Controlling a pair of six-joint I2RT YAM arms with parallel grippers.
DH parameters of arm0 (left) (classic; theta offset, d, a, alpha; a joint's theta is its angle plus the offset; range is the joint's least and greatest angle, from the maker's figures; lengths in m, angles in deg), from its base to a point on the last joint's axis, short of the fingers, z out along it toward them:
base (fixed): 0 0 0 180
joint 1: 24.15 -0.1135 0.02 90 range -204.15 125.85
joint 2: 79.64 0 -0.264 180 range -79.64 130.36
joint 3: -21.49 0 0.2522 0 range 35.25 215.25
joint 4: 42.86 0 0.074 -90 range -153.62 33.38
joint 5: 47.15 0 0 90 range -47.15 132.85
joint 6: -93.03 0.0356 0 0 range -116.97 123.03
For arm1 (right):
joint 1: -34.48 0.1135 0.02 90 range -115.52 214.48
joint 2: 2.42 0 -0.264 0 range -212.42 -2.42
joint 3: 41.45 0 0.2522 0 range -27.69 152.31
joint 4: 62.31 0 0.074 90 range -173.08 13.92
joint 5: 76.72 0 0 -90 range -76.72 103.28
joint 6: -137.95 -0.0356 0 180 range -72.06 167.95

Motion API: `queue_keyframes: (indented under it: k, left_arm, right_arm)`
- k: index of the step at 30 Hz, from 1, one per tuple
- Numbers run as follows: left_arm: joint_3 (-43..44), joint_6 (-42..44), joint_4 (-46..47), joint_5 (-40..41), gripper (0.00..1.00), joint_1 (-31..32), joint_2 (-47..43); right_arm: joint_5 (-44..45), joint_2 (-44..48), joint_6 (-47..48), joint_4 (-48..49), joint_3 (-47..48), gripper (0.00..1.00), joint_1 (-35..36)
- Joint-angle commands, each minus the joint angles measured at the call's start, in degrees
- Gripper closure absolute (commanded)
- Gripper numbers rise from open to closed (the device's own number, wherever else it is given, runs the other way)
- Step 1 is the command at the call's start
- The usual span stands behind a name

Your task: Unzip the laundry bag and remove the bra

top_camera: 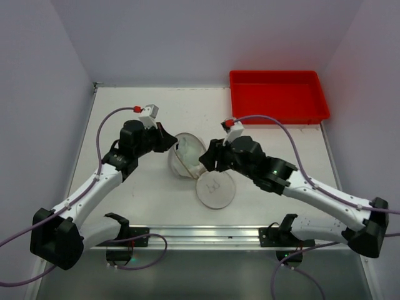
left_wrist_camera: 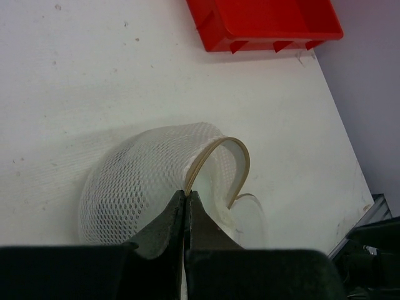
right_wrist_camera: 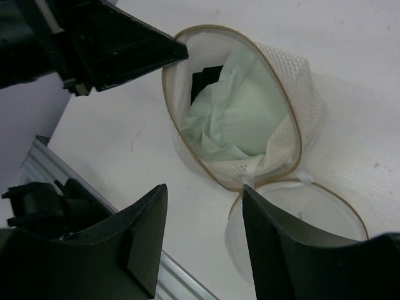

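Observation:
The white mesh laundry bag (top_camera: 185, 155) lies mid-table, unzipped, its round lid (top_camera: 216, 189) with a small black drawing flapped open on the table. The bag also shows in the left wrist view (left_wrist_camera: 140, 184) and the right wrist view (right_wrist_camera: 300, 94). Inside it lies the pale green bra (right_wrist_camera: 234, 122). My left gripper (left_wrist_camera: 187, 195) is shut on the bag's tan rim (left_wrist_camera: 203, 156) and holds the mouth up; it also shows in the top view (top_camera: 174, 143). My right gripper (right_wrist_camera: 203, 194) is open and empty, just in front of the bag's mouth, above the lid (right_wrist_camera: 300, 219).
A red plastic tray (top_camera: 278, 95) stands at the back right, also seen in the left wrist view (left_wrist_camera: 265, 22). A metal rail (top_camera: 200, 235) runs along the table's near edge. The left gripper's fingers (right_wrist_camera: 125, 47) show at the bag's rim in the right wrist view.

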Motion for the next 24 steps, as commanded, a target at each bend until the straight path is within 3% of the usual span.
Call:
queue_keyframes:
  k: [1,6,14,20,24]
  left_arm:
    - [0.69,1.82,-0.88,-1.48,1.00,0.59,-2.26]
    - [-0.45,0.42,-1.15,-0.95,1.00,0.85,-2.97]
    - [-1.78,-0.11,-1.85,-0.60,1.00,1.21,-4.02]
    - [-2.39,-0.20,-2.29,-0.16,1.00,1.21,-4.81]
    - [-2.57,-0.03,-2.64,0.37,1.00,1.21,-5.34]
  right_arm:
    - [-1.47,-7.89,1.66,7.49,2.94,0.47,0.22]
    - [-1.30,-18.96,1.04,15.22,5.31,0.43,0.22]
    - [6.43,-28.74,1.47,17.17,8.83,0.22,0.22]
    - [9.78,-34.18,1.30,16.82,10.94,0.18,0.22]
    - [9.52,-36.91,1.39,16.82,11.03,0.22,-0.05]
